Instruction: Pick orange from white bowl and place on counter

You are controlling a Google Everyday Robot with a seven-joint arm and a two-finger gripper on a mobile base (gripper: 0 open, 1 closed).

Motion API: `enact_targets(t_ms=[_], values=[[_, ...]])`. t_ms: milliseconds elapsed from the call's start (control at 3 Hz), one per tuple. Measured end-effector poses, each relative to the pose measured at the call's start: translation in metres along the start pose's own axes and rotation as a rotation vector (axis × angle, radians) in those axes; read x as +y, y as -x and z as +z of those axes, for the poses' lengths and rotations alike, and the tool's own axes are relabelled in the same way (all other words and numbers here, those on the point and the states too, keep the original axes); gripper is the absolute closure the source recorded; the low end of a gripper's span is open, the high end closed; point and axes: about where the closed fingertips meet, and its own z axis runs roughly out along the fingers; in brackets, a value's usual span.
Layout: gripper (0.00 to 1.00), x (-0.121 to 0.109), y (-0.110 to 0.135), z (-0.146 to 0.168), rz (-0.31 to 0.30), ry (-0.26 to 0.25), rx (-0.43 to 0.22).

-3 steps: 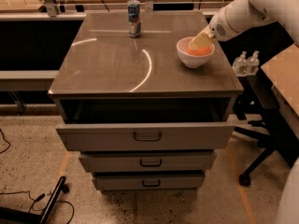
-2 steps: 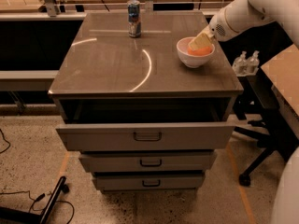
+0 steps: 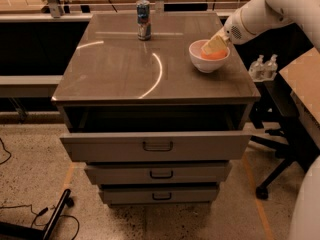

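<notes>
The white bowl (image 3: 208,61) stands on the counter (image 3: 125,69) near its right edge. The orange (image 3: 215,55) lies inside the bowl, partly hidden by the gripper. My gripper (image 3: 215,46) comes in from the upper right on a white arm and reaches down into the bowl, right over the orange.
A blue-and-silver drink can (image 3: 143,20) stands upright at the back middle of the counter. The top drawer (image 3: 155,144) of the cabinet is pulled open. Two small bottles (image 3: 264,65) and a black chair base (image 3: 280,169) stand to the right. A pale wooden bench (image 3: 305,84) is at the far right.
</notes>
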Motion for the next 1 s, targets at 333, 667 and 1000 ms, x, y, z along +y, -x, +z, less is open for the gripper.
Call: enact_targets(t_ms=[333,667,1000], values=[[0.41,0.000,0.000,0.000,0.000,0.000,0.000],[0.43,-0.002,-0.006,0.009,-0.004,0.011,0.025],[0.46,-0.002,-0.008,0.014,-0.008,0.016,0.040]])
